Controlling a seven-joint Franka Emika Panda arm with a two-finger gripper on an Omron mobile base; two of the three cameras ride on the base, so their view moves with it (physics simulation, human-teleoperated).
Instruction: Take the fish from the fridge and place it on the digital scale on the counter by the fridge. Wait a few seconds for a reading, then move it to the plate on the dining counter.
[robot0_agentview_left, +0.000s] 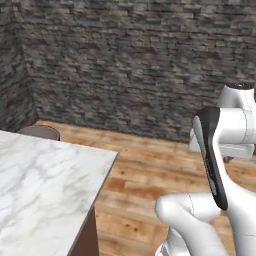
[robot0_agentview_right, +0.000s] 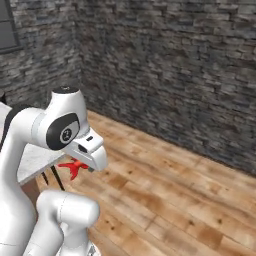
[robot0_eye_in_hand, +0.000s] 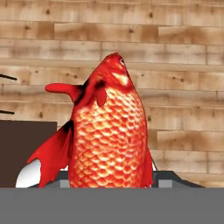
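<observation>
The pincer (robot0_eye_in_hand: 109, 183) holds the fish (robot0_eye_in_hand: 107, 131), jaws drawn narrow onto its lower body; the fish rises from between them toward twelve o'clock in the hand view, head uppermost, a red fin jutting toward ten o'clock and a broad fin spread toward seven; in the right base view the fish (robot0_agentview_right: 74, 166) peeks out red beneath the white hand, hanging in the air above the wooden floor (robot0_agentview_right: 170, 190). The dining counter (robot0_agentview_left: 45, 175), a broad marble slab, lies at about nine o'clock of the arm in the left base view, well apart from the fish; its edge and a stool's thin legs (robot0_agentview_right: 54, 177) stand just behind the fish in the right base view.

By its look the fish is small, light and scaly, so probably slick; a grip across the thick middle of the body seems safest, clear of the spiky fins, which look thin and would give poor purchase; a light thing so held may twist or slide if swung hard.
</observation>
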